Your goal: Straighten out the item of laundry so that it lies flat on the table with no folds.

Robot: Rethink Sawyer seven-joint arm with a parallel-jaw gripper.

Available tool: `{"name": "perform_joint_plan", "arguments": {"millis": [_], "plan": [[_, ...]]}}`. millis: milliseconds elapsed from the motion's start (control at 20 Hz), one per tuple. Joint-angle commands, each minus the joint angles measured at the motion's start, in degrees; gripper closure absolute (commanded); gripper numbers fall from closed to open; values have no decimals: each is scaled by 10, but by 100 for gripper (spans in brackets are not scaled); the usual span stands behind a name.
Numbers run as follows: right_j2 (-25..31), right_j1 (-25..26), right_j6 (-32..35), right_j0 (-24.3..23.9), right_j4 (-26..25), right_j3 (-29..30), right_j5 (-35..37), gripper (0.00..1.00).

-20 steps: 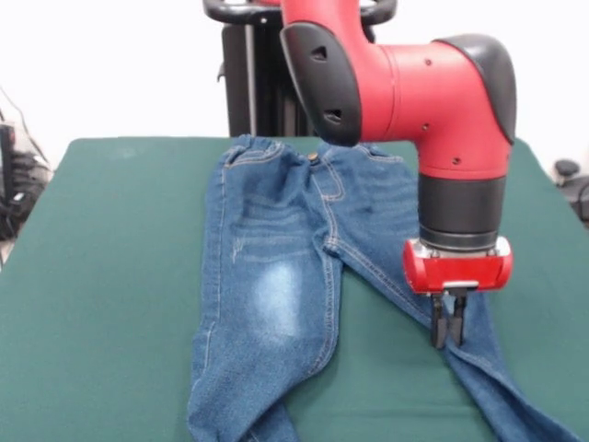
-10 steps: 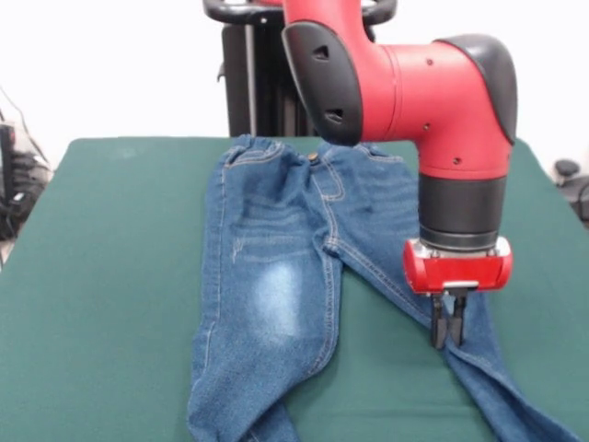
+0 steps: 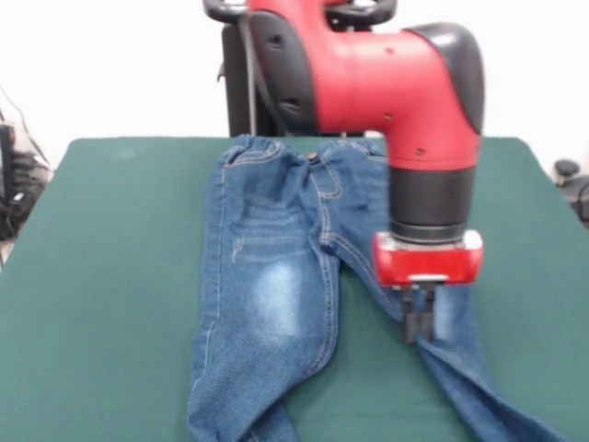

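The item of laundry, a small pair of blue jeans (image 3: 267,276), lies on the green table (image 3: 101,276) with its waistband at the far edge. One leg with a pale thigh patch runs straight toward the near edge, where its end looks folded over. The other leg (image 3: 479,387) angles out to the lower right. My gripper (image 3: 416,333) points steeply down at that leg's inner edge, fingers pressed together on the denim. The red wrist hides part of the upper thigh.
Dark equipment and cables (image 3: 18,184) sit beyond the table's left side, and a small dark object (image 3: 569,173) beyond its right side. Bare green cloth lies on both sides of the jeans.
The arm has swung left in the picture, and the gripper has moved left and slightly up. The inner edge of the angled leg has shifted left with it.
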Motion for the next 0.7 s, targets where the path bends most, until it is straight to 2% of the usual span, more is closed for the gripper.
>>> {"name": "perform_joint_plan", "arguments": {"millis": [50, 250, 400, 700], "plan": [[91, -52, -136, -138, -52, 59, 85, 100], [130, -59, -170, -195, -77, 64, 108, 100], [152, -54, -166, -220, -98, 64, 110, 100], [167, -40, -134, -227, -130, 62, 101, 100]]}}
